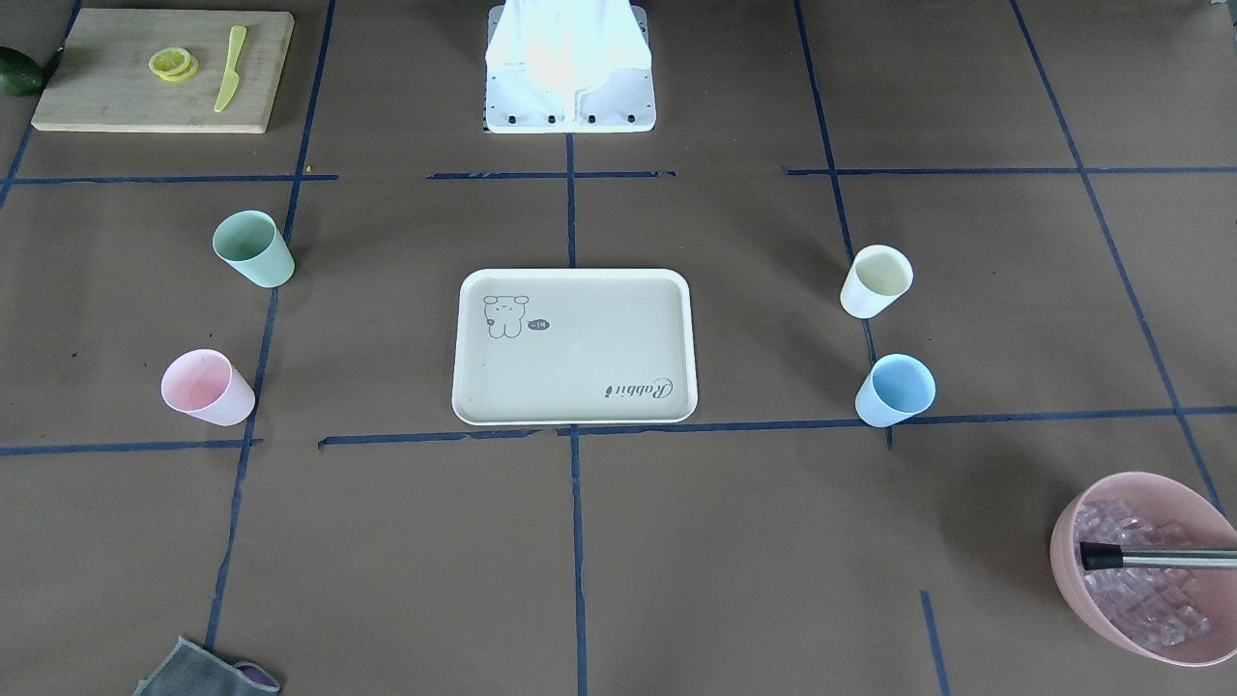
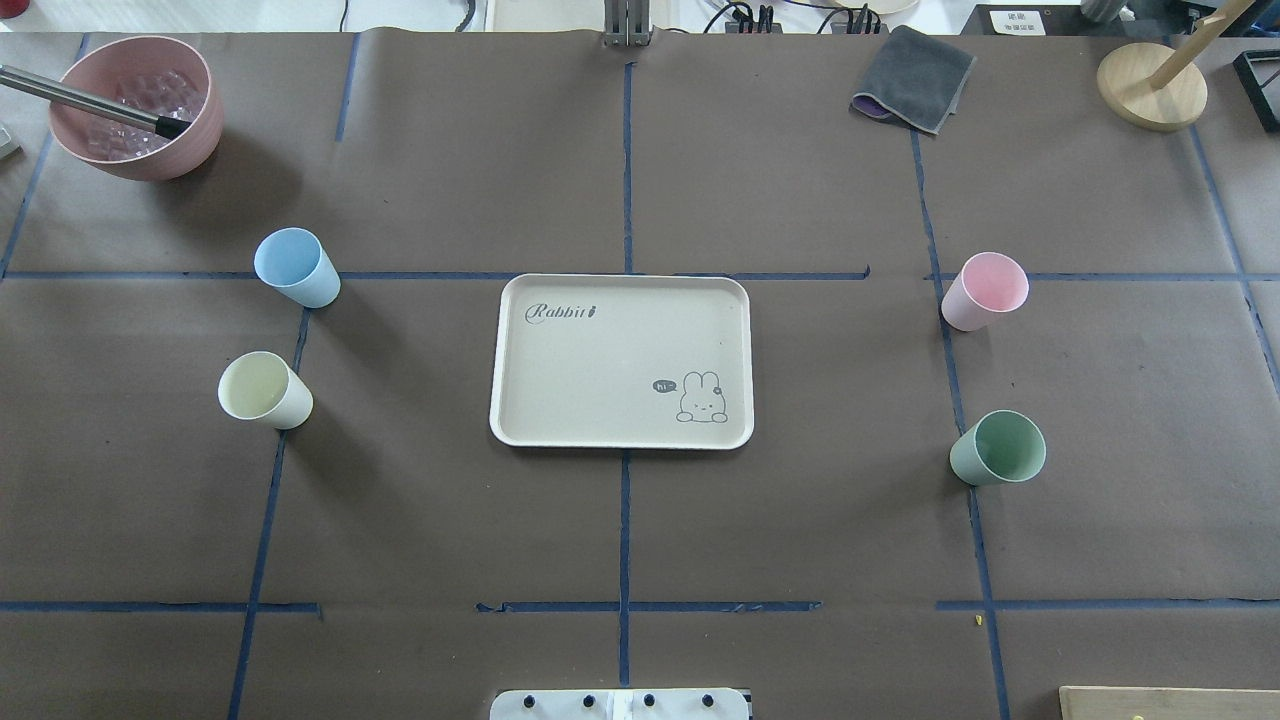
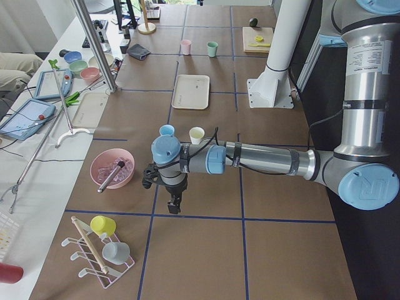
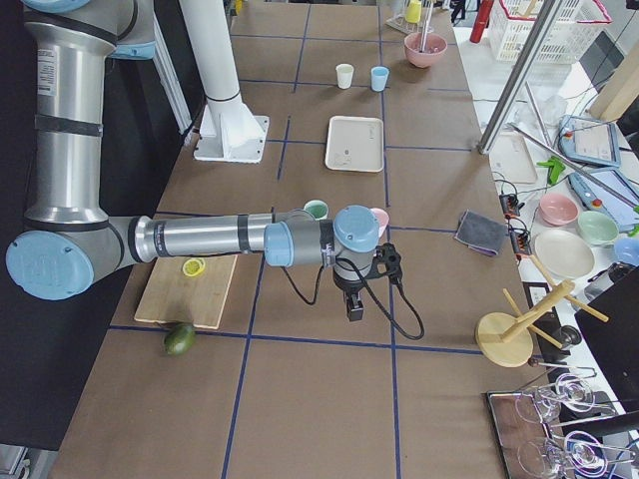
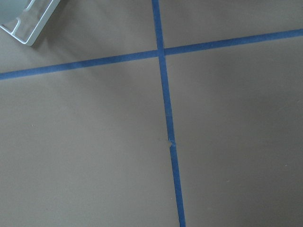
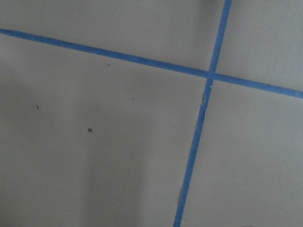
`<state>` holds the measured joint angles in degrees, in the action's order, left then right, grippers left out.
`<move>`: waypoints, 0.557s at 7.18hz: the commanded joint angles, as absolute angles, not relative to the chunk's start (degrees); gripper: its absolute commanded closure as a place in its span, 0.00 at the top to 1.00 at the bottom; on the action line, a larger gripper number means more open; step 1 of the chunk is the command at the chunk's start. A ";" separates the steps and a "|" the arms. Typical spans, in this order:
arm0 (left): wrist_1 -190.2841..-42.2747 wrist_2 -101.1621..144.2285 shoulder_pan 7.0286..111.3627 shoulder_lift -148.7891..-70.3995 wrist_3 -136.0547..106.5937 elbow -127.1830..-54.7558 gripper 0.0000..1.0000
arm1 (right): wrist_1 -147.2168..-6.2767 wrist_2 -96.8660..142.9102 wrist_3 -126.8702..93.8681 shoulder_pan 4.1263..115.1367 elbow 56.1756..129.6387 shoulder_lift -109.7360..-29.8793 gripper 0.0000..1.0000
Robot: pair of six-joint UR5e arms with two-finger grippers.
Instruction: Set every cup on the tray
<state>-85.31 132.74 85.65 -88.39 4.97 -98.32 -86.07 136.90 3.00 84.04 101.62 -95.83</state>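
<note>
The cream tray [image 2: 600, 370] lies flat at the table's middle with nothing on it. The four cups stand upright on the table. The light blue cup [image 2: 295, 267] and pale yellow cup [image 2: 263, 390] are to the tray's left in the overhead view. The pink cup [image 2: 985, 290] and mint green cup [image 2: 998, 447] are to its right. My left gripper [image 3: 174, 203] shows only in the exterior left view, pointing down past the blue and yellow cups. My right gripper [image 4: 354, 307] shows only in the exterior right view, past the pink and green cups. I cannot tell whether either is open.
A pink bowl of clear cubes [image 2: 135, 105] with a metal rod in it stands at the far left corner. A grey cloth [image 2: 912, 77] and a wooden stand [image 2: 1150, 85] are at the far right. A cutting board [image 1: 164, 70] holds lemon slices and a knife.
</note>
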 commanded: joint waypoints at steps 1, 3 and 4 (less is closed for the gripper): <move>-87.96 132.72 85.61 -91.22 5.01 -98.09 1.00 | -76.57 136.32 -6.64 75.63 101.34 -92.75 1.00; -91.49 132.71 85.52 -91.32 4.92 -97.21 1.00 | -76.46 135.19 -19.70 68.07 101.25 -88.62 1.00; -91.49 132.80 85.52 -91.32 4.92 -97.12 1.00 | -76.20 130.83 -27.08 64.11 101.25 -85.29 1.00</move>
